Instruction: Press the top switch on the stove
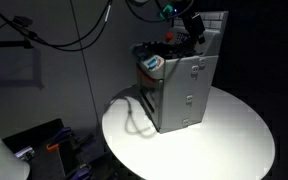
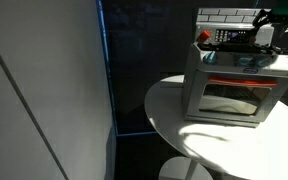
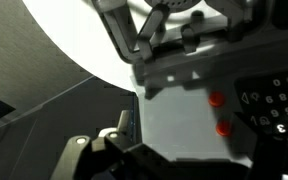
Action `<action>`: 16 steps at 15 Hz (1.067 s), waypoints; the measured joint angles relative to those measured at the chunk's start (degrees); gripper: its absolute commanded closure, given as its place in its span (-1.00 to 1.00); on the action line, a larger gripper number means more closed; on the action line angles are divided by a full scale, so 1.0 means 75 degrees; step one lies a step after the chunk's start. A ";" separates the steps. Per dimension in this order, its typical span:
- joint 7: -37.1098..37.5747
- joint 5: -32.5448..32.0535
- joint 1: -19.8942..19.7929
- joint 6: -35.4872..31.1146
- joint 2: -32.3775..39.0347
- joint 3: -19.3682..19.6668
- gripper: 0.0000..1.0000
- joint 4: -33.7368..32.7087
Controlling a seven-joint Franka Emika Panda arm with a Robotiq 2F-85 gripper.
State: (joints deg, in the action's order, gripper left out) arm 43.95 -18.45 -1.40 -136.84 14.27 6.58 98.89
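Observation:
The stove [image 1: 179, 95] is a small grey box with a white tiled back panel and a red-and-black top, standing on a round white table [image 1: 234, 140]. Its front door faces the camera in an exterior view [image 2: 232, 98]. My gripper [image 1: 191, 28] hangs just above the stove's top by the back panel, as both exterior views [image 2: 267, 32] show. In the wrist view two round red switches [image 3: 216, 99] [image 3: 224, 128] sit on a grey face beside a black panel with white marks. The gripper's jaws [image 3: 184, 165] are wide open, empty, a little off the switches.
Burners and dark grates cover the stove top. Black cables [image 1: 54, 35] hang at the back against a dark wall. A blue-edged wall panel [image 2: 102, 70] stands beside the table. The table rim [image 2: 164, 130] is close to the stove.

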 measured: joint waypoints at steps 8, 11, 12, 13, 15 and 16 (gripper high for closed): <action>0.0054 0.0000 0.0034 0.0000 0.0144 0.0047 -1.00 -0.0136; 0.0084 0.0000 0.0060 0.0000 0.0188 0.0068 -1.00 -0.0170; 0.0085 0.0000 0.0063 0.0000 0.0188 0.0071 -1.00 -0.0171; 0.0085 0.0000 0.0065 0.0000 0.0187 0.0072 -1.00 -0.0171; 0.0085 0.0000 0.0066 0.0001 0.0165 0.0075 -1.00 -0.0172; 0.0085 0.0000 0.0066 0.0004 0.0136 0.0078 -1.00 -0.0172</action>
State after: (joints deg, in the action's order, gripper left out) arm 44.58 -18.45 -0.91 -136.81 15.29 7.17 97.60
